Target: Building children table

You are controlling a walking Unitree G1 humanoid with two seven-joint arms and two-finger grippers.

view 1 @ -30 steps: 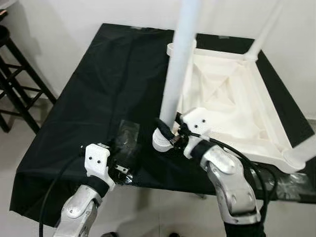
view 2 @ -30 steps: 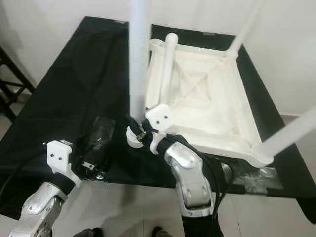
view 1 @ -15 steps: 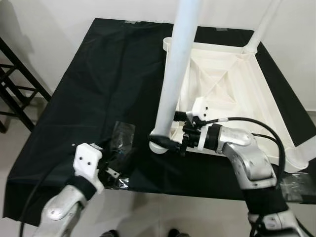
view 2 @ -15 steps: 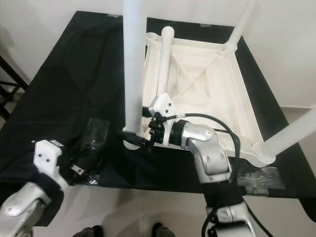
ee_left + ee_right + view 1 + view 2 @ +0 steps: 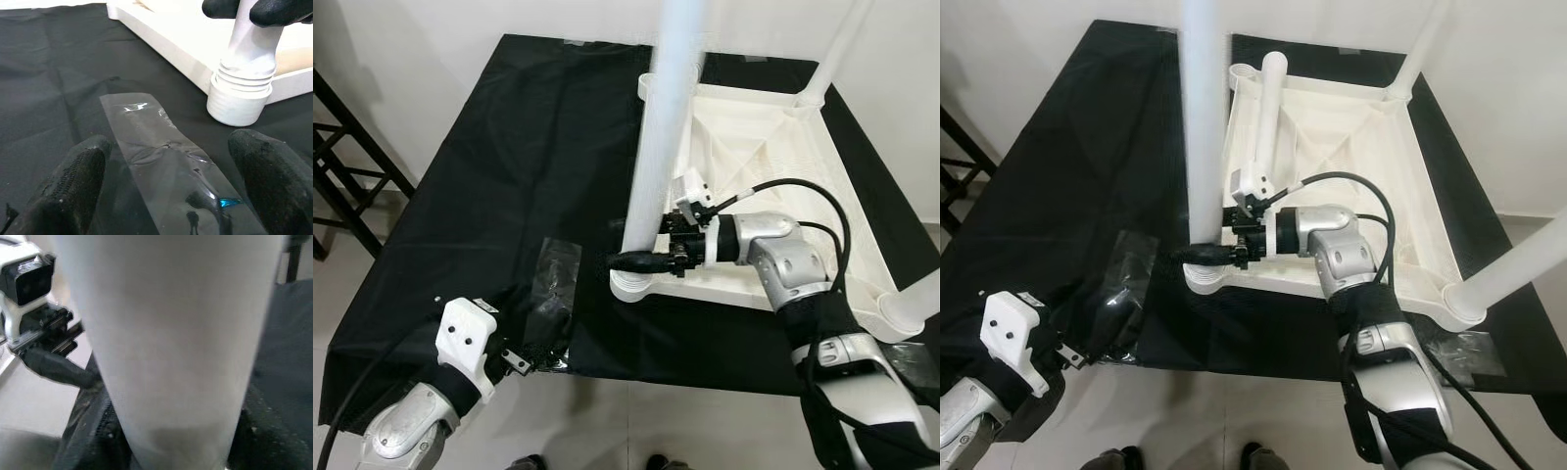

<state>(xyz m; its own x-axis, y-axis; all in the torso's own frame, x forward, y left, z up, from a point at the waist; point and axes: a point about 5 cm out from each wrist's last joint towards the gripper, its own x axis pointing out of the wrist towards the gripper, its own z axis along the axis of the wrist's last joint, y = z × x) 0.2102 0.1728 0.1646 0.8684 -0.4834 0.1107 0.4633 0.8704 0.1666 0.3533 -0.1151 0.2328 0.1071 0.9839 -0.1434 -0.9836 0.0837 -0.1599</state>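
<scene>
Right gripper (image 5: 641, 258) clamped around the white table leg (image 5: 656, 166), just above its threaded corner socket (image 5: 631, 285); left gripper (image 5: 171, 186) open over a strip of clear tape. I fear cross-threading if the leg tilts.

A plain indoor room, likely in a home, is suggested. Bare off-white walls (image 5: 460, 39) are seen behind a table draped in black cloth (image 5: 509, 176), and a pale tiled floor (image 5: 342, 284) lies below. A dark wooden stool or rack (image 5: 342, 166) stands against the wall at the robot's left. A white upturned children's table (image 5: 773, 166) lies on the cloth as the work piece.
</scene>
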